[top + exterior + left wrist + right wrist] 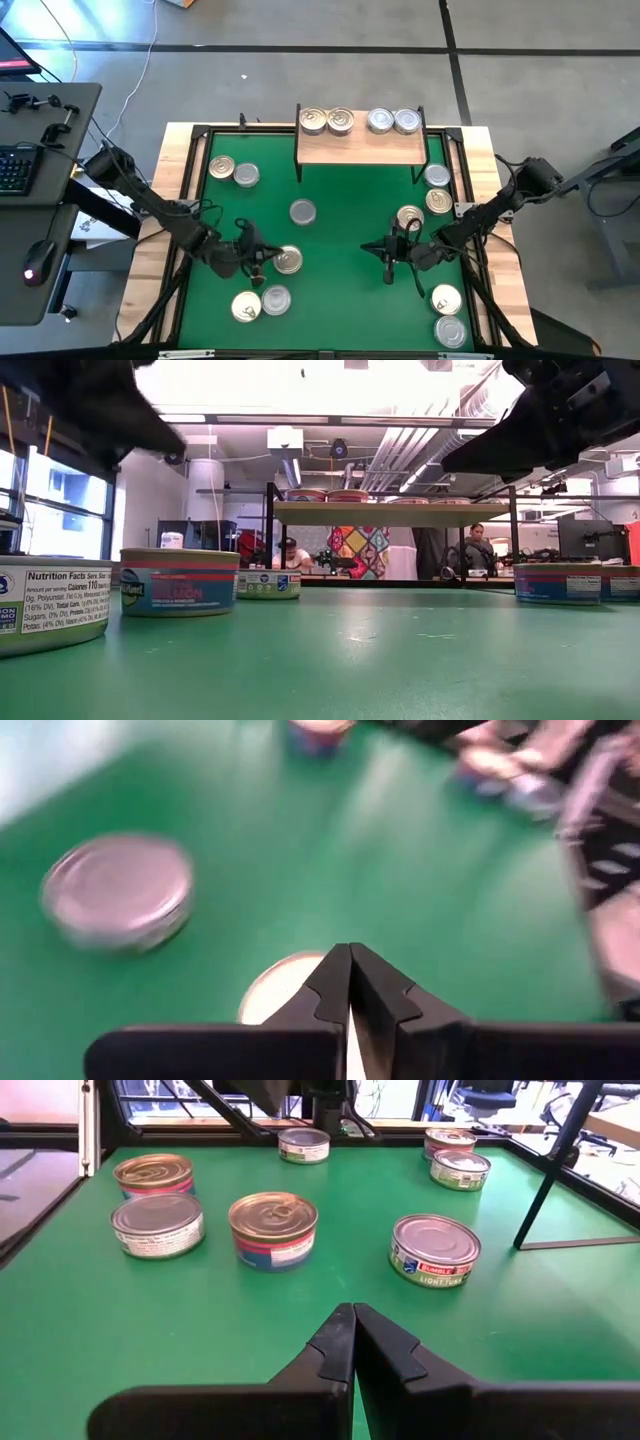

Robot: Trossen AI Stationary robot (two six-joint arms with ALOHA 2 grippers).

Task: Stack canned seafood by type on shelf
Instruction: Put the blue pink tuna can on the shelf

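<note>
A: Across the whole table, largest item first?

B: One green mat (340, 215), framed by a pale wood table (150, 262) edge. Next, one shelf (360, 150): a light wood board on thin black legs, standing at the far middle of the mat.

A: Arms?

B: Two, both dark. Left gripper (262, 262) well above the near-left part of the mat, fingers pressed together, holding nothing. Right gripper (388, 262) over the near-right part, fingers likewise closed tight and empty.

A: Tins on the shelf?

B: Four along the back edge. Two gold-lidded tins (327, 121) touching on the left half, two silver-lidded tins (393, 121) touching on the right half, with a gap between the pairs.

A: Tins still on the mat?

B: Eleven counted from above.
- Far left: a gold and silver pair (234, 171) side by side.
- Middle: one lone silver tin (303, 212).
- Just beside the left gripper: one gold tin (289, 260); its lid shows under the closed fingertips in the left wrist view.
- Near left: a second gold and silver pair (261, 303).
- Right of the shelf legs: a silver over gold pair (437, 189).
- Just beyond the right gripper: one gold tin by the arm (409, 216).
- Near right corner: a last gold and silver pair (448, 315).

A: Anything off the table?

B: One desk (40, 200) at far left with a keyboard (14, 168) and mouse (36, 260). Seated people (478, 550) show in the room beyond, in the low view.
</note>
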